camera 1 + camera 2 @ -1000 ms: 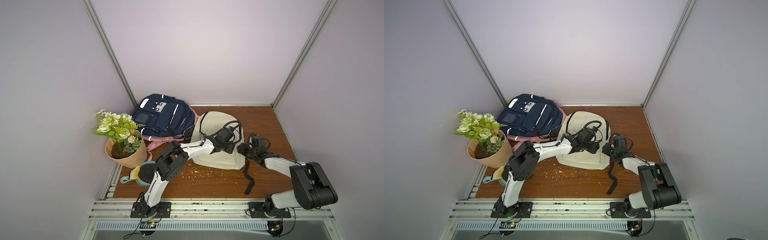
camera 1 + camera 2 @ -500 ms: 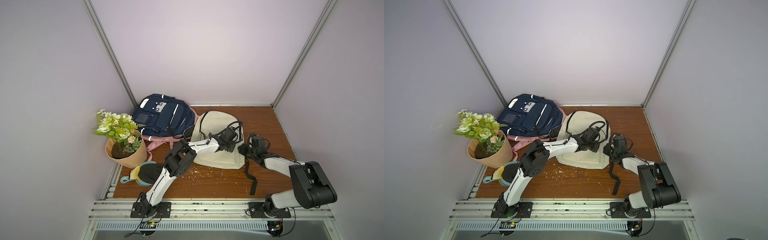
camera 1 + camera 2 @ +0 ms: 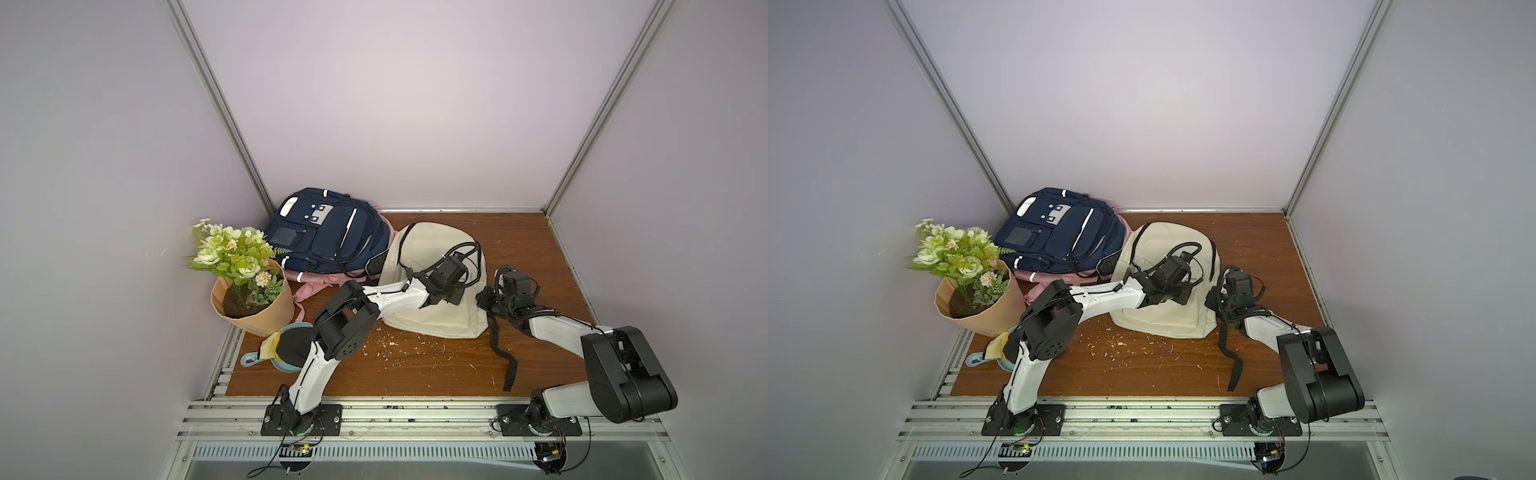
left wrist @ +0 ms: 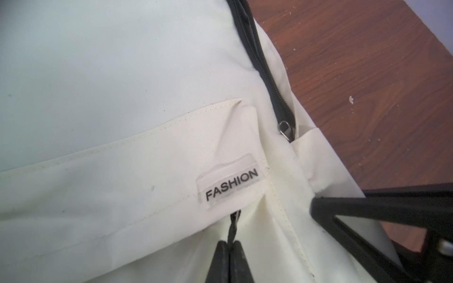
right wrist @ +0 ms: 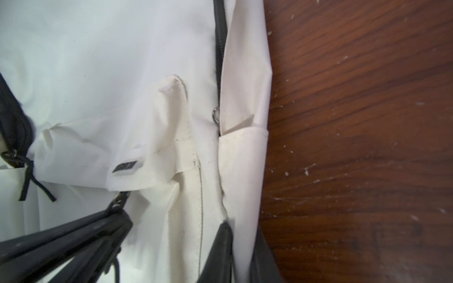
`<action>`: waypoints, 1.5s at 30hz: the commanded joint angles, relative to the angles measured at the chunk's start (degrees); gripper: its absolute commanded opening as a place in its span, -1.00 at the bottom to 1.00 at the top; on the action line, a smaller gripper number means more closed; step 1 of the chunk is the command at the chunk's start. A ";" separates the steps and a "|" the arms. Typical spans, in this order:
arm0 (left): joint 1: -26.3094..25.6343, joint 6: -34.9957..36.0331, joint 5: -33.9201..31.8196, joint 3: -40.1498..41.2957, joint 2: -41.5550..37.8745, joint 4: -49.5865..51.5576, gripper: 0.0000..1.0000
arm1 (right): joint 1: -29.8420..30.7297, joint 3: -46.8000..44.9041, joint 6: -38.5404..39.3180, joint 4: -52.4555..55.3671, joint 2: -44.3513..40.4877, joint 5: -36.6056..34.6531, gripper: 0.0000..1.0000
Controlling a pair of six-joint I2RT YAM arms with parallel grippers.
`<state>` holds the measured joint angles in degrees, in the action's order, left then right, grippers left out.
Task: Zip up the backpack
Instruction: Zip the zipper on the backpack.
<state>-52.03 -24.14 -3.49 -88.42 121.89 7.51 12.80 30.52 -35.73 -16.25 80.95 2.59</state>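
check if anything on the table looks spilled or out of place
White flecks are scattered over the wooden table in front of the cream backpack, like spilled crumbs. Its black strap trails loose across the table toward the front edge. Nothing looks damaged.

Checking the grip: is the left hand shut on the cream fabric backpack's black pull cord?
Yes, the left hand pinches the black pull cord by the FASHION label of the cream fabric backpack.
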 commanded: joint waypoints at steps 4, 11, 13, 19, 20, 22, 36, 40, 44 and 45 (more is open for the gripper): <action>0.07 -0.91 -3.28 2.75 -4.18 0.23 -1.00 | -0.05 1.13 1.03 5.44 -2.92 -6.00 -0.89; 1.54 -0.99 -5.37 6.90 -5.70 0.02 -1.00 | -0.07 1.02 0.95 7.02 -4.61 -8.39 -0.95; 2.55 -1.41 -4.85 8.61 -6.62 -0.80 -1.00 | -0.11 0.91 1.09 7.28 -4.85 -8.66 -0.96; 3.20 -1.61 -3.24 9.94 -6.93 -1.79 -1.00 | -0.10 0.72 1.08 6.79 -4.40 -7.74 -0.98; 3.17 -1.69 -2.87 9.87 -6.84 -2.09 -1.00 | -0.09 0.77 1.22 6.68 -4.22 -7.38 -0.92; 2.74 -1.61 -2.40 9.60 -6.71 -2.49 -1.00 | -0.09 1.09 1.69 7.10 -3.96 -7.03 -0.53; 0.79 -2.31 -1.08 7.49 -4.26 -3.11 -1.00 | 2.57 7.36 6.22 13.03 -8.32 -4.92 0.16; 0.77 -2.40 -0.95 7.74 -4.35 -3.33 -1.00 | 5.17 8.00 6.46 10.96 -4.38 -2.59 0.05; 0.83 -2.88 -0.22 8.29 -4.29 -4.01 -1.00 | 5.87 9.44 5.58 8.88 -1.92 1.71 -0.03; 0.84 -3.10 0.11 8.52 -4.33 -4.37 -1.00 | 6.04 9.85 5.64 9.07 -1.27 1.70 -0.04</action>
<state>-50.74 -26.02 -4.29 -79.96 116.73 4.32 18.48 37.65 -30.44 -5.48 79.37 1.19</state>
